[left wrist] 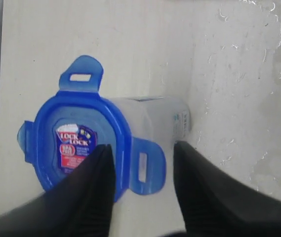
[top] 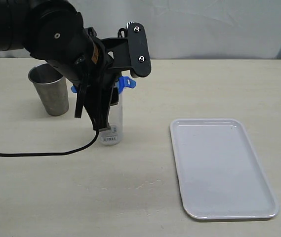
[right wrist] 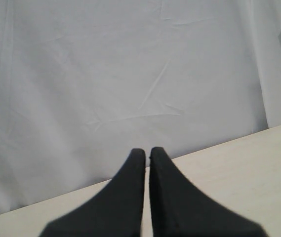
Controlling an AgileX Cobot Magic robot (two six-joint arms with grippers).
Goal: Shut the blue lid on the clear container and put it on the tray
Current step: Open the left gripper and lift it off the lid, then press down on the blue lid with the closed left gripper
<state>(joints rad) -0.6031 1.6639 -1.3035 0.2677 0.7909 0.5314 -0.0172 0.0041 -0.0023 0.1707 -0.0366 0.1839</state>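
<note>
Left wrist view, our left gripper (left wrist: 142, 148) spread over the translucent blue tabbed plastic lid (left wrist: 81, 143), capping the tall clear plastic container (left wrist: 155, 116) beneath, upright, long axis vertical, our right gripper (right wrist: 146, 153) pressed together

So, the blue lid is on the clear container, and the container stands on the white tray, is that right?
Not quite: the exterior view shows the clear container, blue lid on it, standing on the table beside the tray, not on it.
</note>
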